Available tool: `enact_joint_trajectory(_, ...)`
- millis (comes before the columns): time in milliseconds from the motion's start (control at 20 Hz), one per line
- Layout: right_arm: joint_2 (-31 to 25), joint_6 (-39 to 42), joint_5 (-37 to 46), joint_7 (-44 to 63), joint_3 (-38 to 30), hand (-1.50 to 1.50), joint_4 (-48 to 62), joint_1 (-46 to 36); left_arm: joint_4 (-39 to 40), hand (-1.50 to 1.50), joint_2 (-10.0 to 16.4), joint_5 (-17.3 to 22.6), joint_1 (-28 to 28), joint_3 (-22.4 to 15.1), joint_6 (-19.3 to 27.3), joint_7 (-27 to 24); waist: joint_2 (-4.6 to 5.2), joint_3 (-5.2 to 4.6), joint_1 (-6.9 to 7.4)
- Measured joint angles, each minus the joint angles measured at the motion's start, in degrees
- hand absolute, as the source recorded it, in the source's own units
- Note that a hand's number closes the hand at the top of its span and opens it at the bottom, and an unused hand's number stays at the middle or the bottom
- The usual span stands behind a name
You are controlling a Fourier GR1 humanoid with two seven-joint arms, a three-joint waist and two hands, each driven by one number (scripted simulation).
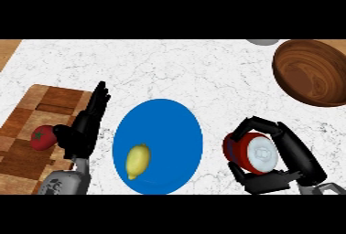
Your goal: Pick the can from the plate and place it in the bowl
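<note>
A red can (251, 153) with a white lid is held upright in my right hand (287, 153), to the right of the blue plate (165, 123). The fingers and thumb curl round the can. Only a yellow lemon (137, 160) lies on the plate, at its lower left. The brown wooden bowl (312, 71) stands at the far right, above and beyond the can. My left hand (86, 125) rests open with fingers up, just left of the plate.
A wooden cutting board (37, 114) lies at the left edge with a red tomato (42, 137) on it, beside my left hand. A grey object (262, 41) peeks in at the top, left of the bowl.
</note>
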Motion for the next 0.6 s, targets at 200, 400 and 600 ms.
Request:
enact_joint_trajectory(200,-3.84,-0.72,-1.01,-1.05,-6.9,1.5,-8.44,2.39,-0.82,0.0,0.16,0.07,1.0,-0.08,-0.47,-0.37,-0.05,-0.04,0.23)
enact_joint_trajectory(400,-6.85,-1.14,-0.52,4.94,-12.27,1.5,-17.68,3.95,-0.31,0.0,-0.07,0.05,-1.1,0.33,-0.33,1.31,0.02,-0.07,0.45)
enact_joint_trajectory(600,-9.72,0.39,-1.45,13.33,-18.46,1.5,-21.96,1.27,-1.22,0.0,0.56,0.42,-1.23,0.77,-1.23,2.18,0.1,-0.08,1.01)
